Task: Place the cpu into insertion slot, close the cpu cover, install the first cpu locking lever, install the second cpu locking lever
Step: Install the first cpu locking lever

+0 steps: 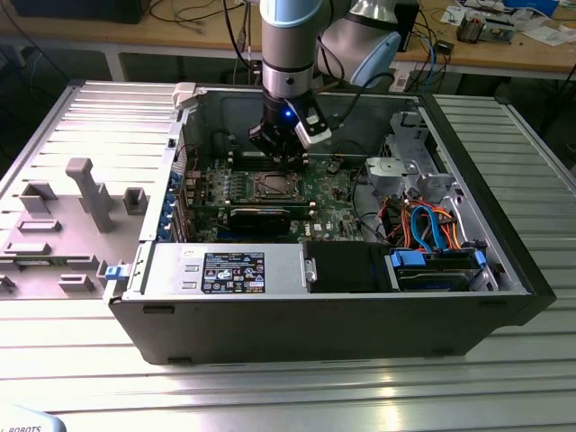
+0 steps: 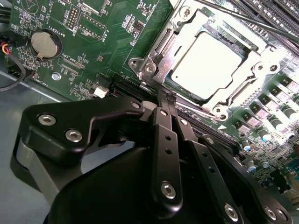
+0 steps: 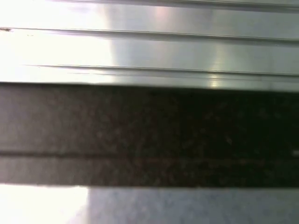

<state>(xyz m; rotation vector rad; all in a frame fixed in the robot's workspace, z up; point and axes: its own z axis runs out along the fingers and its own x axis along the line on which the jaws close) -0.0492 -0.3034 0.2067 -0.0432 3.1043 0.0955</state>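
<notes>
While covered, insertion slot (image 2: 205, 65) holds cpu (image 2: 208, 63).

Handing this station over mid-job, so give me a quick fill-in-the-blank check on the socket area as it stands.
1. The cpu lies inside the ____.
2. The cover lies ____ around the cpu.
3. The gripper has its fingers ____ beside the socket's corner.
4. The round coin battery sits on the ____ board.

Missing words: slot; closed; shut; green
</notes>
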